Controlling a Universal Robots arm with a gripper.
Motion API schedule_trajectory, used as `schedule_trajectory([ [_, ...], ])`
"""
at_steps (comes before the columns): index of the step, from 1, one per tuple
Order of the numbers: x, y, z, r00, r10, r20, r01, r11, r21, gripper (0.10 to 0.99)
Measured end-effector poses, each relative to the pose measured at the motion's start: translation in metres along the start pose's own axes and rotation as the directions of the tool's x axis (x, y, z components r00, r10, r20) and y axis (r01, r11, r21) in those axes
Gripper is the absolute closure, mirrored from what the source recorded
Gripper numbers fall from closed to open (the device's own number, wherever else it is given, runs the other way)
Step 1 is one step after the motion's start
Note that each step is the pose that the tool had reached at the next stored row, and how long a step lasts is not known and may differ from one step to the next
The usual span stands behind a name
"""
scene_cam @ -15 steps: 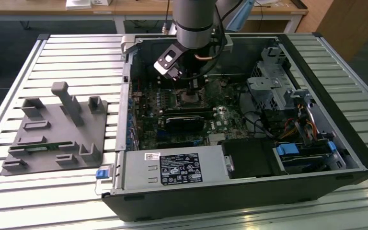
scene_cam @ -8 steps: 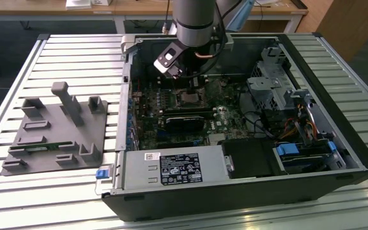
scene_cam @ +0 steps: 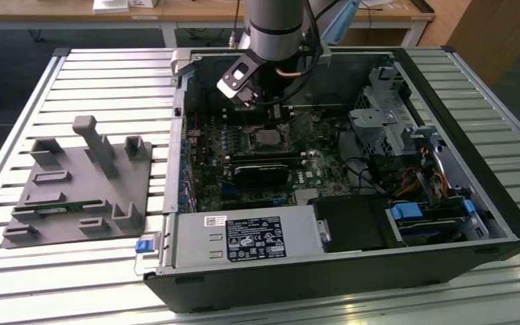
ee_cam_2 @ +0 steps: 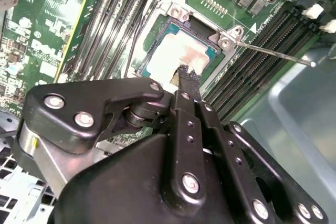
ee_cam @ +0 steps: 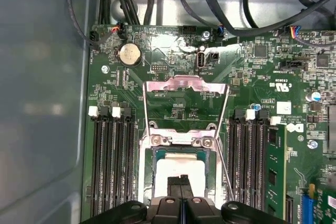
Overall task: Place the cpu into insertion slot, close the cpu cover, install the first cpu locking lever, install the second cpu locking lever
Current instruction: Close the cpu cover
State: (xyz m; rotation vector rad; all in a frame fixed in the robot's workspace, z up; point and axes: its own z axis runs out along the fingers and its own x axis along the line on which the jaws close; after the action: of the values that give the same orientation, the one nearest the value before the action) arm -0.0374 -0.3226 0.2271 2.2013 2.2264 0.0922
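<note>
Your gripper (ee_cam: 180, 180) is hanging right over the cpu (ee_cam: 178, 167) with its fingers pinched together, gripping nothing. That cpu is lying flat in the insertion slot (ee_cam: 157, 140), and the cpu cover (ee_cam: 185, 83) is standing flipped open just beyond.

The arm (scene_cam: 273, 24) is a smooth silver-grey cylinder with a darker band at its lower edge. A small black box (scene_cam: 235, 82) with a pale face sits on the wrist, beside a copper-coloured curved tube (scene_cam: 289, 70). The tool (ee_cam_2: 187, 73) is matte black: rounded link plates (ee_cam_2: 105, 109) fastened with shiny silver screws (ee_cam_2: 54, 101), and two narrow fingers (ee_cam_2: 181, 114) pierced by small holes, with rough, frayed tips.
</note>
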Motion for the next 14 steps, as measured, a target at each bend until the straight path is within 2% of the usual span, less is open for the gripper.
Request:
schedule_trajectory([
  [4,0.0004,0.0005,-0.0114,1.0,0.0,0.0001,0.0,1.0,0.0,0.98],
  [10,0.0012,0.0017,-0.0362,1.0,0.0,0.0001,0.0,1.0,0.0,0.98],
  [11,0.0014,0.0019,-0.0386,1.0,0.0,0.0,0.0,1.0,0.0,0.98],
  [14,0.0005,0.0017,-0.039,1.0,0.0,-0.0016,0.0,1.0,0.0,0.98],
])
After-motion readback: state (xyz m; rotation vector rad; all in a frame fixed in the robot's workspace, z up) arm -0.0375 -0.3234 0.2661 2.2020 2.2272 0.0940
